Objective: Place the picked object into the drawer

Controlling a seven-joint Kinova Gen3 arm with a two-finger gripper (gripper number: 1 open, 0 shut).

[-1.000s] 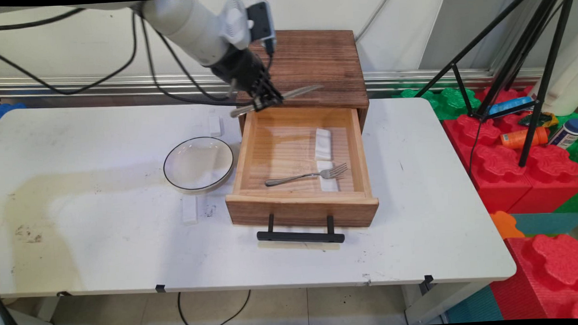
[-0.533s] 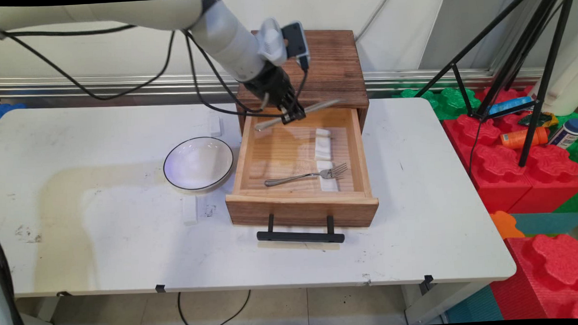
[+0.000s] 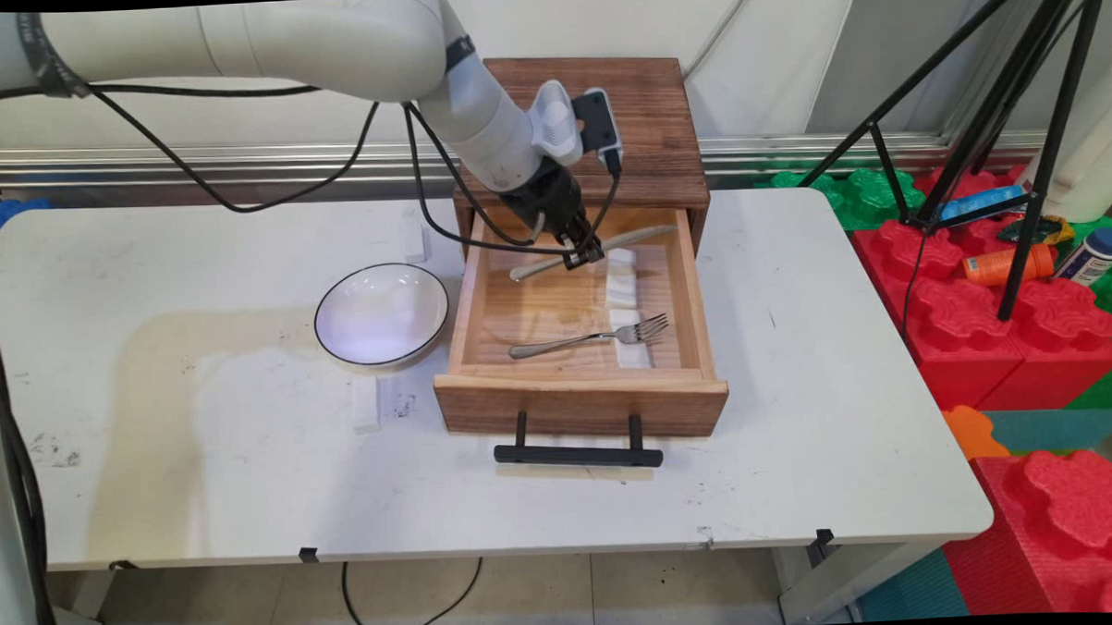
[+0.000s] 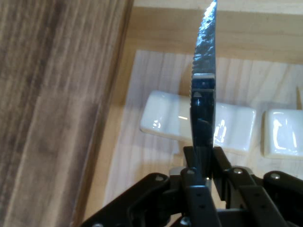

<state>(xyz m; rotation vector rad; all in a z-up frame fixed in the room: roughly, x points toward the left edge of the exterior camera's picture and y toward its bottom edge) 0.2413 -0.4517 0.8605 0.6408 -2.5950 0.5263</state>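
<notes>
End effector (image 3: 584,253) angled down, fingers clamped together.

- Claw (image 3: 584,255): black; arm white.
- Knife (image 3: 595,251): silver-grey, serrated blade edge visible in hand view (image 4: 204,52).
- Drawer (image 3: 579,400): light wood inside, darker brown grained front, black handle (image 3: 578,454).
- Cabinet (image 3: 621,116): dark brown, striped grain.
- Fork (image 3: 590,336): silver.
- Rests (image 3: 621,278): glossy white.
- Bowl (image 3: 381,314): white, thin black rim.
- Bench (image 3: 200,454): white, scuffed with dark specks.
</notes>
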